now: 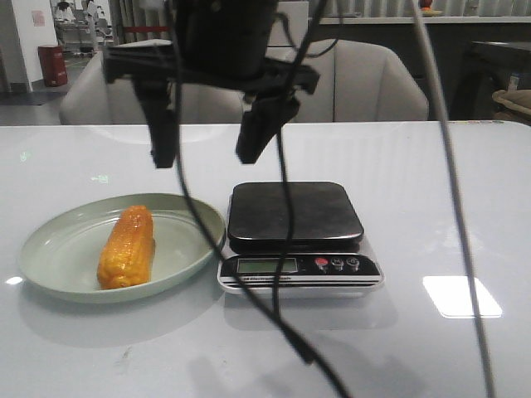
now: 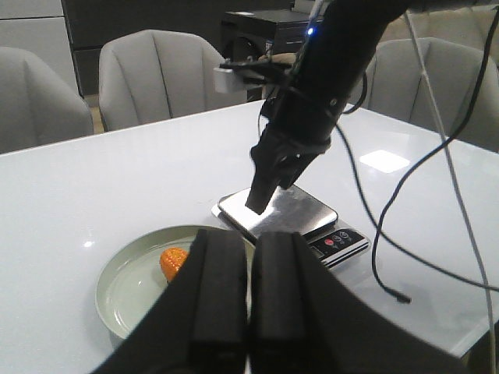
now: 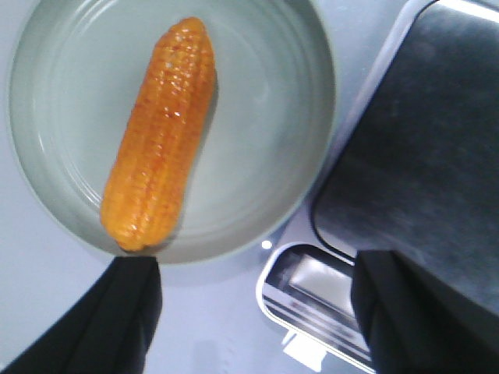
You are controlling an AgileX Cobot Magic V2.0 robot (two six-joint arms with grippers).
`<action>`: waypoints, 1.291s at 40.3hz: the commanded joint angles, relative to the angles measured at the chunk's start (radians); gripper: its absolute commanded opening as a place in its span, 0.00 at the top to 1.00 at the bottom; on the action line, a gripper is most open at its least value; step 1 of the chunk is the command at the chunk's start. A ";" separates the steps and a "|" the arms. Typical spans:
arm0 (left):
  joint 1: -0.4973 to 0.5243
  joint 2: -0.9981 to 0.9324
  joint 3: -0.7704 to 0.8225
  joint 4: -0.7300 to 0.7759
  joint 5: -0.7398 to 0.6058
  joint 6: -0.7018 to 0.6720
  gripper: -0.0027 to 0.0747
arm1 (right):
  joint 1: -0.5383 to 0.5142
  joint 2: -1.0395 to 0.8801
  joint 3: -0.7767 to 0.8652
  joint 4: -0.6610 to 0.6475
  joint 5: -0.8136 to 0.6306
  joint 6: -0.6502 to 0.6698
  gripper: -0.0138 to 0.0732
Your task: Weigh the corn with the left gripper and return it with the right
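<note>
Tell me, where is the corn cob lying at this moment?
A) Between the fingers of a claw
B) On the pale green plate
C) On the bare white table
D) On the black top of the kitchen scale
B: the corn lies on the pale green plate, beside the scale, whose top holds nothing, and the right claw hangs open above with nothing in it.

No text, brand or number can be read anywhere. The scale, below the raised tool, has a small display on its front panel, but it shows no legible digits, and its buttons carry no markings clear enough to make out.
</note>
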 commanded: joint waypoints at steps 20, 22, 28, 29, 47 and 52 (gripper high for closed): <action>-0.007 0.011 -0.024 0.003 -0.078 -0.005 0.82 | -0.103 -0.616 0.474 0.008 -0.164 -0.204 0.15; -0.007 0.011 -0.024 0.003 -0.078 -0.005 0.82 | -0.103 -0.673 0.526 0.008 -0.183 -0.204 0.15; -0.007 0.011 -0.024 0.003 -0.078 -0.005 0.82 | -0.103 -0.850 0.677 0.008 -0.255 -0.204 0.15; -0.007 0.011 -0.024 0.003 -0.078 -0.005 0.82 | -0.103 -0.876 0.699 0.008 -0.269 -0.204 0.15; -0.007 0.011 -0.024 0.003 -0.078 -0.005 0.82 | -0.103 -1.501 1.151 -0.025 -0.516 -0.204 0.15; -0.007 0.011 -0.024 0.003 -0.078 -0.005 0.82 | -0.103 -1.688 1.273 -0.025 -0.608 -0.204 0.15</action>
